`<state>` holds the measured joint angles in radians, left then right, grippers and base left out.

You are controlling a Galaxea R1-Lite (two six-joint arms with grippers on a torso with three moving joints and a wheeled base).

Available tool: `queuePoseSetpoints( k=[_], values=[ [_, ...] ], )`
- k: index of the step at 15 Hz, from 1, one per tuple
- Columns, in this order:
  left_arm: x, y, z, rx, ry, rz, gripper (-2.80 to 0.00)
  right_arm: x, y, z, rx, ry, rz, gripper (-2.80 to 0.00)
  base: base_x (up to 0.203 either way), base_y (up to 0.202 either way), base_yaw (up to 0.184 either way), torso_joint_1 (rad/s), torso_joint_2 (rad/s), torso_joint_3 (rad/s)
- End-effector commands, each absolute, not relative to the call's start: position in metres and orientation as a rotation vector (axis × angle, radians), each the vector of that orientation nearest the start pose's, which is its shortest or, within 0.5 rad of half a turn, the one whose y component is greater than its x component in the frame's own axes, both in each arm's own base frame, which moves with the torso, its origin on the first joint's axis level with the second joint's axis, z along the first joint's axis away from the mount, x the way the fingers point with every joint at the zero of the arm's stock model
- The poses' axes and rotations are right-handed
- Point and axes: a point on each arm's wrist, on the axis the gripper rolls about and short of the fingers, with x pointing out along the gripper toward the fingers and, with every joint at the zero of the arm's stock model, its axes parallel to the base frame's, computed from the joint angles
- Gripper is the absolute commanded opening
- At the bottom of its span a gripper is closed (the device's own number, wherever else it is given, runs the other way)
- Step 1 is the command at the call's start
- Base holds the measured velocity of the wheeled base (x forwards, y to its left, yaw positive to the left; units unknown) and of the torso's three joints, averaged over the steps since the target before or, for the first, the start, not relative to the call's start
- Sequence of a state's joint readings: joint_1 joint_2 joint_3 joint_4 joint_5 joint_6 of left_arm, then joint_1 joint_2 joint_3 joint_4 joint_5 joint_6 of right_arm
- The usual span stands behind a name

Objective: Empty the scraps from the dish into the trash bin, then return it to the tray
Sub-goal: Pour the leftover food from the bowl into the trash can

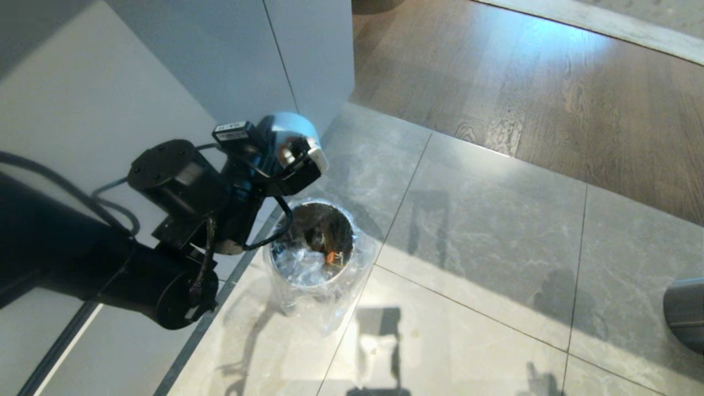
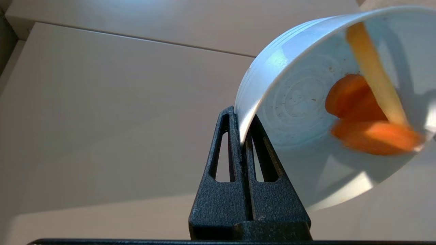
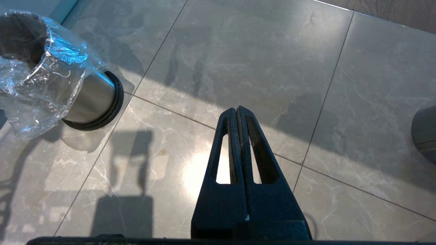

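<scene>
the left gripper point(image 2: 242, 136) is pinched on the rim of the dish point(image 2: 293, 98), one finger inside the wall and one outside, so the small white bowl hangs from a single thin edge. it is tipped well over, up above and a little behind the trash bin point(image 1: 315, 247) as the head view shows it, next to a pale cabinet wall point(image 1: 99, 110). the scraps point(image 2: 368, 115), orange carrot slices and a pale yellow stick, lie at the low side of the bowl near the lip. i judge the dish stiff, light and glossy, so slippery at the pinch and likely to swivel on it; a rim hold suits tipping, but it looks breakable over the tiled floor point(image 1: 495, 247). the bin's clear liner is soft and crinkled. the right gripper point(image 3: 237, 112) hangs pressed together over the floor, holding nothing. the tray is not in view.
</scene>
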<state>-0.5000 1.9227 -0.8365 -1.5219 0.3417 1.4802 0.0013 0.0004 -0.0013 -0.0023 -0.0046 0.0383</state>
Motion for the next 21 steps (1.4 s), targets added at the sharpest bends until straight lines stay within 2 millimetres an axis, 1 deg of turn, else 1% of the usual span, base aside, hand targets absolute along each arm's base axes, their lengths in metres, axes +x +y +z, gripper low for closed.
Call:
queuePoseSetpoints(
  k=[1, 2, 4, 6, 7, 10, 12, 14, 16, 17, 21],
  values=[
    [0.296, -0.155, 0.212, 1.259, -0.459, 0.199, -2.8, -0.023, 0.0, 0.076, 0.038, -0.005, -0.003, -2.8, 0.0, 0.0, 0.0, 0.0, 0.0, 0.0],
    [0.292, -0.153, 0.214, 1.253, -0.453, 0.208, -2.8, -0.023, 0.0, 0.076, 0.038, -0.005, -0.003, -2.8, 0.0, 0.0, 0.0, 0.0, 0.0, 0.0],
    [0.284, -0.152, 0.213, 1.256, -0.439, 0.2, -2.8, -0.023, 0.0, 0.076, 0.038, -0.005, -0.003, -2.8, 0.0, 0.0, 0.0, 0.0, 0.0, 0.0],
    [0.276, -0.15, 0.223, 1.23, -0.433, 0.236, -2.8, -0.023, 0.0, 0.076, 0.038, -0.005, -0.003, -2.8, 0.0, 0.0, 0.0, 0.0, 0.0, 0.0],
    [0.273, -0.15, 0.218, 1.24, -0.417, 0.223, -2.8, -0.023, 0.0, 0.076, 0.038, -0.005, -0.003, -2.8, 0.0, 0.0, 0.0, 0.0, 0.0, 0.0],
    [0.266, -0.152, 0.223, 1.208, -0.404, 0.242, -2.8, -0.023, 0.0, 0.076, 0.038, -0.004, -0.003, -2.8, 0.0, 0.0, 0.0, 0.0, 0.0, 0.0],
    [0.264, -0.152, 0.23, 1.182, -0.42, 0.26, -2.8, -0.023, 0.0, 0.076, 0.038, -0.005, -0.003, -2.8, 0.0, 0.0, 0.0, 0.0, 0.0, 0.0],
    [0.264, -0.152, 0.23, 1.174, -0.42, 0.26, -2.8, -0.023, 0.0, 0.076, 0.038, -0.005, -0.003, -2.8, 0.0, 0.0, 0.0, 0.0, 0.0, 0.0],
    [0.265, -0.152, 0.239, 1.147, -0.438, 0.281, -2.8, -0.023, 0.0, 0.076, 0.038, -0.005, -0.003, -2.8, 0.0, 0.0, 0.0, 0.0, 0.0, 0.0],
    [0.264, -0.153, 0.238, 1.144, -0.438, 0.279, -2.8, -0.023, 0.0, 0.076, 0.038, -0.005, -0.003, -2.8, 0.0, 0.0, 0.0, 0.0, 0.0, 0.0],
    [0.264, -0.153, 0.25, 1.095, -0.456, 0.31, -2.8, -0.023, 0.0, 0.076, 0.038, -0.005, -0.003, -2.8, 0.0, 0.0, 0.0, 0.0, 0.0, 0.0]
  ],
)
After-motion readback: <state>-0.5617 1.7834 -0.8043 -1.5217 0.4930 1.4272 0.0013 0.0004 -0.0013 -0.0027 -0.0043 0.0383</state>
